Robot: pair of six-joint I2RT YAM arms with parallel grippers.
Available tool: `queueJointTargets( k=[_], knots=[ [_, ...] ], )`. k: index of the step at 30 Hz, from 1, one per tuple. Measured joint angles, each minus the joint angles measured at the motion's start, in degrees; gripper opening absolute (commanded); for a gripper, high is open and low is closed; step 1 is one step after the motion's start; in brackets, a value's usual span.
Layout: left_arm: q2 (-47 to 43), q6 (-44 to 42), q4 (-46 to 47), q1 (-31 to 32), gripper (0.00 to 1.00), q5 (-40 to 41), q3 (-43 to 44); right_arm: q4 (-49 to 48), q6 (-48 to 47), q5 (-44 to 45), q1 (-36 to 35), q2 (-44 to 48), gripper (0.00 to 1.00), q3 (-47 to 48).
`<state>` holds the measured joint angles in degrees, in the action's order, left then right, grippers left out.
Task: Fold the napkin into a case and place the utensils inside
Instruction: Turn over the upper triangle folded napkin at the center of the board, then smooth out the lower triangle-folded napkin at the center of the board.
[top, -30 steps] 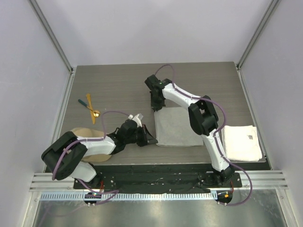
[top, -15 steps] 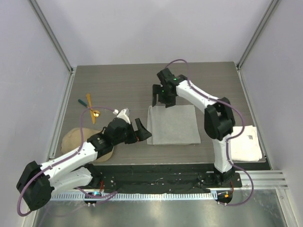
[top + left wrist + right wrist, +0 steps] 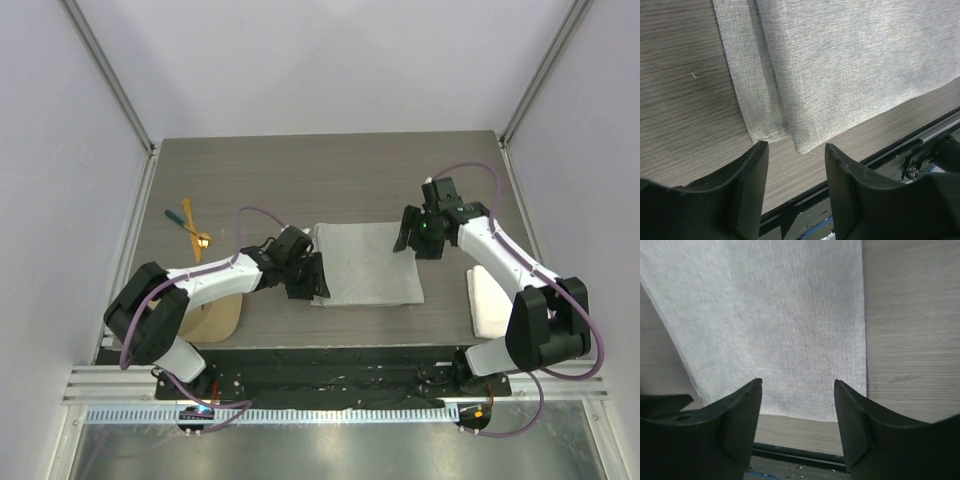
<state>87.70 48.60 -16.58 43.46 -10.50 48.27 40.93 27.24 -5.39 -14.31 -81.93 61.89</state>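
Grey and folded flat on the table point(image 3: 260, 180): the napkin point(image 3: 365, 262), lying between the two sets of fingers. Just ahead of the left gripper point(image 3: 306, 279) tips, its near corner, with a second layer's edge running alongside. Fingers apart there, nothing between them; cannot tell whether touching the cloth. Past the right gripper point(image 3: 417, 240) tips, the cloth's other side edge, with bare wood beside it. Fingers spread here too, gripping nothing. Well away from the left fingers, on their outer side: the utensils point(image 3: 190, 225), crossed in a small heap. Behind the left fingers, partly under the arm, a tan board point(image 3: 215, 315). Behind the right fingers, a white towel point(image 3: 485, 300), partly hidden by the arm.
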Motion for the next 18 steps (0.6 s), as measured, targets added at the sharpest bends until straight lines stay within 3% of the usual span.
queueJointTargets(
  k=[1, 4, 6, 7, 11, 15, 18],
  knots=[
    [0.5, -0.1, -0.3, 0.0, 0.48, -0.2, 0.2, -0.1, -0.2, -0.5, -0.1, 0.5, 0.50, -1.6],
    [1.7, -0.3, -0.6, -0.1, 0.46, -0.8, 0.4, -1.2, -0.4, -3.3, -0.5, 3.0, 0.38, -7.2],
    [2.4, -0.3, -0.4, -0.1, 0.42, -1.5, 0.4, -2.0, -0.1, -4.8, -1.0, 5.1, 0.36, -9.6],
    [2.9, -0.3, -0.1, -0.1, 0.41, -1.8, 0.4, -2.4, 0.1, -5.1, -1.2, 6.1, 0.30, -10.5],
    [5.7, 0.3, 1.3, -0.1, 0.29, -3.8, 0.4, -4.1, 1.5, -5.3, -1.8, 10.1, 0.25, -13.8],
    [7.4, 0.9, 3.0, -0.5, 0.06, -5.6, 0.6, -4.8, 3.1, -5.2, -1.8, 13.2, 0.22, -17.8],
    [7.4, 1.0, 3.2, -0.9, 0.04, -5.7, 0.6, -4.6, 3.9, -5.4, -1.9, 15.2, 0.19, -20.1]
  ],
)
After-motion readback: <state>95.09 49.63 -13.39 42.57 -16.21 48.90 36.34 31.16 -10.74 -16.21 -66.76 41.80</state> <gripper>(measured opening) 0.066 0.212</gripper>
